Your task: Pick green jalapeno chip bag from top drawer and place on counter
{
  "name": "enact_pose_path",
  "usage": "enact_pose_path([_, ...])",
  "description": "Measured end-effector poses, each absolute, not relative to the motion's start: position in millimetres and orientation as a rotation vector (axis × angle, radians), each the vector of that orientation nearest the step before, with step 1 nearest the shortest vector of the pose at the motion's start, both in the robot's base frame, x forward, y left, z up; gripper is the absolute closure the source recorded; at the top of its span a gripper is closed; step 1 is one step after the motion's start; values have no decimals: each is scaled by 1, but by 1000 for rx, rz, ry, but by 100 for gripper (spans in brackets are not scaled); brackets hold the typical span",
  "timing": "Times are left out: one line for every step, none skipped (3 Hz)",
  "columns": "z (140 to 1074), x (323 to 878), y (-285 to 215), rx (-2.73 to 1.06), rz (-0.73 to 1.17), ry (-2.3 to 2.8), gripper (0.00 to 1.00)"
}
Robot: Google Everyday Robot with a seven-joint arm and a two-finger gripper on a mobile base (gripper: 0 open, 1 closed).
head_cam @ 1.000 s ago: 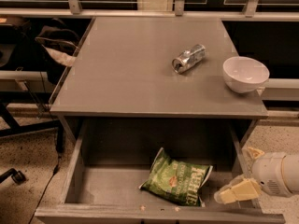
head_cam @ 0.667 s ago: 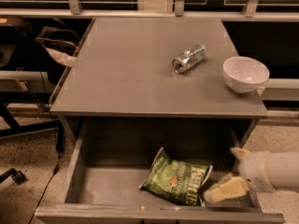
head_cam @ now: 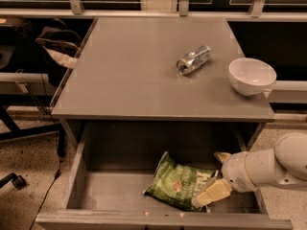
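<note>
The green jalapeno chip bag [head_cam: 178, 185] lies flat on the floor of the open top drawer [head_cam: 96, 220], right of centre and near the front edge. The gripper [head_cam: 207, 178] reaches in from the right at the bag's right end. Its 2 fingers [head_cam: 211, 193] are spread apart and hold nothing; the lower 1 lies on or just over the bag's right edge, and the upper 1 sits clear behind it.

The bag looks light, puffy and crinkled, so it will likely give under pressure, and its film may slide. A pinch across the right sealed edge or a raised fold should hold better than squeezing the air-filled middle, and a gentle grip spares the chips.

Above, the bench [head_cam: 134, 80] carries a silver can [head_cam: 193, 60] on its side and a white bowl [head_cam: 252, 75] at the right edge.
</note>
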State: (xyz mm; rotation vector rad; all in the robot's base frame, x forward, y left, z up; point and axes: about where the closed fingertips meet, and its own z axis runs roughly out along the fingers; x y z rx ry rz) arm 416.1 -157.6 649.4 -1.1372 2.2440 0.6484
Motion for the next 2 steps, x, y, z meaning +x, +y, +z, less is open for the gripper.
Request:
enact_pose_path([646,415,-157,-1139,645,2248,2])
enact_pose_path([646,415,-157,-1139,645,2248,23])
